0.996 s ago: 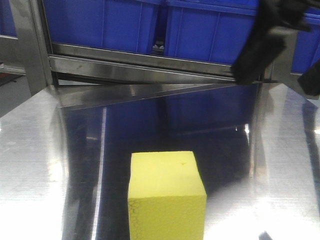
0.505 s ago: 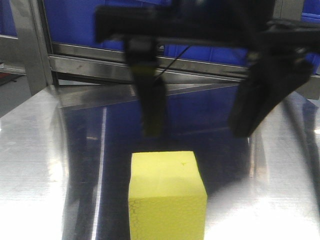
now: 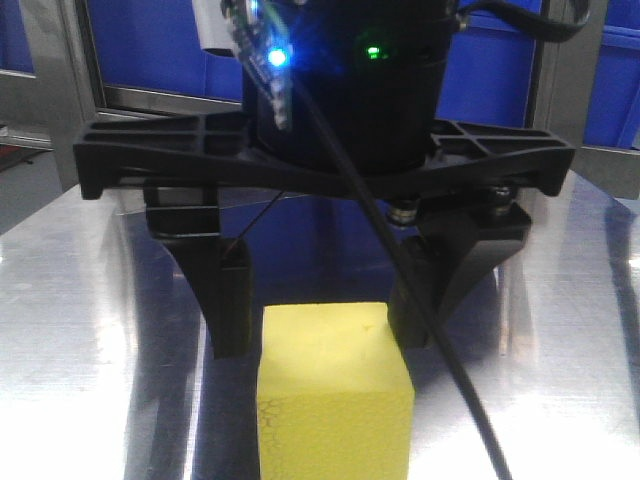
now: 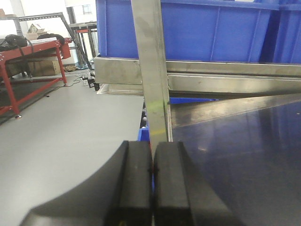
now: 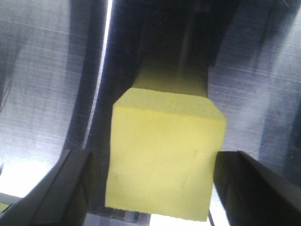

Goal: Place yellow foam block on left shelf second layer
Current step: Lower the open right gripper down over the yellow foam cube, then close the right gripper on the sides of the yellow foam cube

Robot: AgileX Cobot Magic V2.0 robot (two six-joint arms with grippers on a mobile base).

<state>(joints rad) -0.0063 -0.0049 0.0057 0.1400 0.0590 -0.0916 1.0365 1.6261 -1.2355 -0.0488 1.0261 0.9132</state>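
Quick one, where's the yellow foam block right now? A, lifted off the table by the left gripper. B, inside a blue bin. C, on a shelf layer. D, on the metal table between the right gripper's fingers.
D: the yellow foam block sits on the metal table, with the fingers of the right gripper down on either side of it.

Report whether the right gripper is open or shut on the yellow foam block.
Open: the right gripper has its fingers spread apart, one on either side of the yellow foam block.
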